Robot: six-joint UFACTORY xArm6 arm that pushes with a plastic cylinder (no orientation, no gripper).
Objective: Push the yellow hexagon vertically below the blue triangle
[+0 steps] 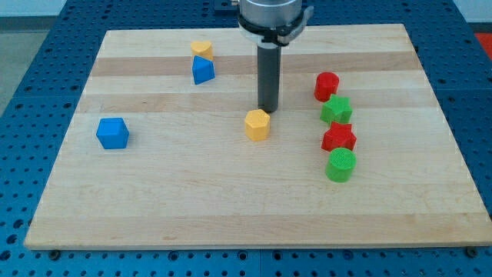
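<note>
The yellow hexagon point(257, 124) lies near the middle of the wooden board point(231, 208). The blue triangle point(203, 71) sits toward the view's top left, touching a small yellow block point(201, 49) just above it. My tip point(267, 108) is right at the hexagon's upper right edge, touching or nearly touching it. The hexagon lies to the right of and lower than the triangle.
A blue cube point(113, 132) lies at the left. On the right stand a red cylinder point(327, 85), a green block point(336, 110), a red star point(339, 138) and a green cylinder point(340, 165) in a column.
</note>
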